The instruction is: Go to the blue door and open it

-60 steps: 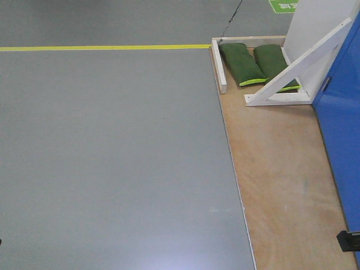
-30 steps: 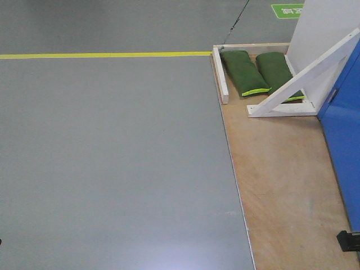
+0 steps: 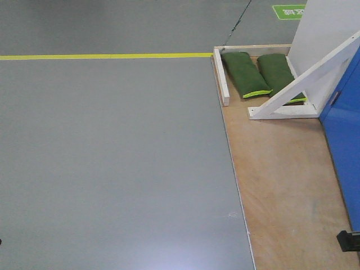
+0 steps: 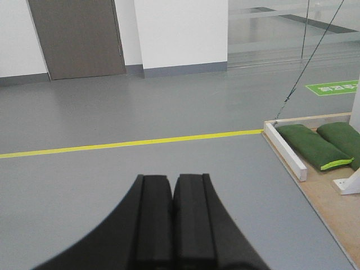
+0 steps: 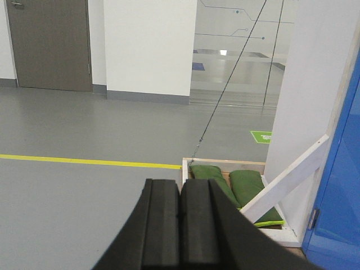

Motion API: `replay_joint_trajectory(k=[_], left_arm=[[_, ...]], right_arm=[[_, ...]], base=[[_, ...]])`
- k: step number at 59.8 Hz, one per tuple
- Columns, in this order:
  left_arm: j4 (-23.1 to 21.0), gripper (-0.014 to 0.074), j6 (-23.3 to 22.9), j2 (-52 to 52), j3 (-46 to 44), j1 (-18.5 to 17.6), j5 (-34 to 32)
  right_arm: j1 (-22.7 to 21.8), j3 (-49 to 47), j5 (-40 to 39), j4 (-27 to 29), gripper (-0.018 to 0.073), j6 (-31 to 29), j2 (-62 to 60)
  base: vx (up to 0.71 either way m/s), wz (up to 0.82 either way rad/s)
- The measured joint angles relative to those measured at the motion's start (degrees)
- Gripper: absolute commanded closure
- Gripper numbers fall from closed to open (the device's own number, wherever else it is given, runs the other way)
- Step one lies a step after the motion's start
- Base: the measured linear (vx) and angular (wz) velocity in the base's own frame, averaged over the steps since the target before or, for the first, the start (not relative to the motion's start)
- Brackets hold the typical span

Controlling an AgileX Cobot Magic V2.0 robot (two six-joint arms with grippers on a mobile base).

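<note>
Ahead, sandbags and brace beside blue door

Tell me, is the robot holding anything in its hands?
No, nothing. The left gripper and the right gripper are both shut empty, fingers pressed together. The blue door stands off to the right, untouched.

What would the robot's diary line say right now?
blue door: far right, handle unseen | left gripper: shut | right gripper: shut

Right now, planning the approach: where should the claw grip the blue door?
No handle shows yet: the blue door presents only a flat face at the right, past the white brace. Nothing to pinch there; likely face right first, then grip whatever handle appears.
</note>
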Motion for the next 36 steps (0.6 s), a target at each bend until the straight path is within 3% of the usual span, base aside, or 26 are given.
replay_joint_trajectory(k=[36], left_arm=[[0.0,0.0526,0.0,0.0,0.0,0.0,0.0]], right_arm=[[0.0,0.0,0.0,0.0,0.0567,0.0,0.0]], base=[[0.05,0.00]])
